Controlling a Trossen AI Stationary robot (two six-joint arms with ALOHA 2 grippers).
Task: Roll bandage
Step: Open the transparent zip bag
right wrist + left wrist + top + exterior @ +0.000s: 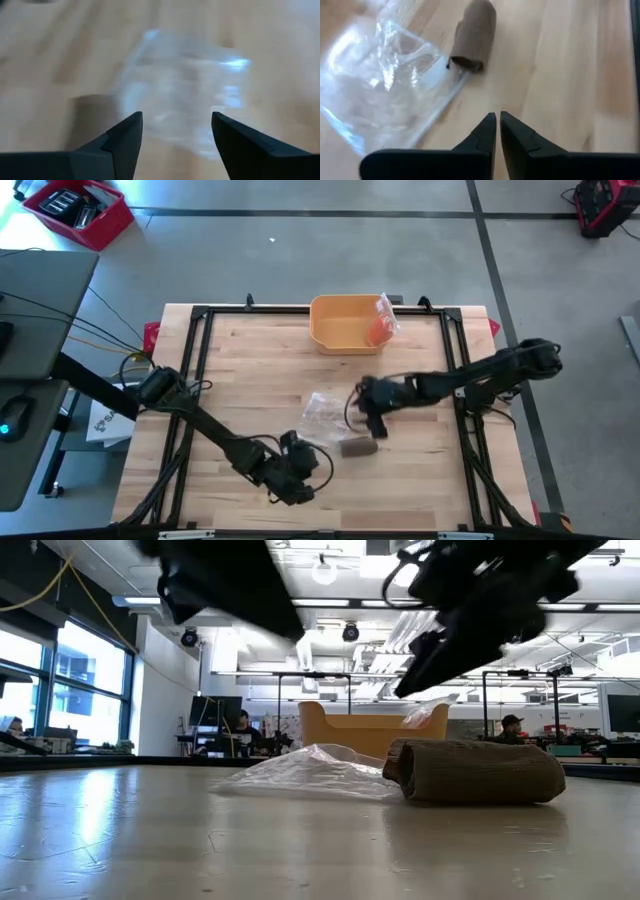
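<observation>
Fingers of the left gripper (497, 131) stand almost pressed together with only a sliver of gap and nothing between them; the right gripper (177, 132) has its fingers spread wide and empty.

At the centre of things lies the bandage (357, 447), a brown roll already wound into a stubby cylinder, resting on its side on the wooden bench (240, 370) toward the near-middle. One end looks slightly loose in the left wrist view. Just beside it, touching or nearly so, lies a crumpled clear plastic wrapper (324, 407). The right gripper hovers above wrapper and roll, apart from both; the left gripper sits near the roll, toward the bench's front edge, also clear of it. Farther back stands a yellow bin (345, 323) with an orange packet (380, 325) at its rim.

The roll looks largely finished, so the job in hand seems to be tidying or securing it. To do that well, approach the roll across its width, keep the wrapper out of the pinch, and press gently so the cloth does not unwind or skid on the smooth wood.
</observation>
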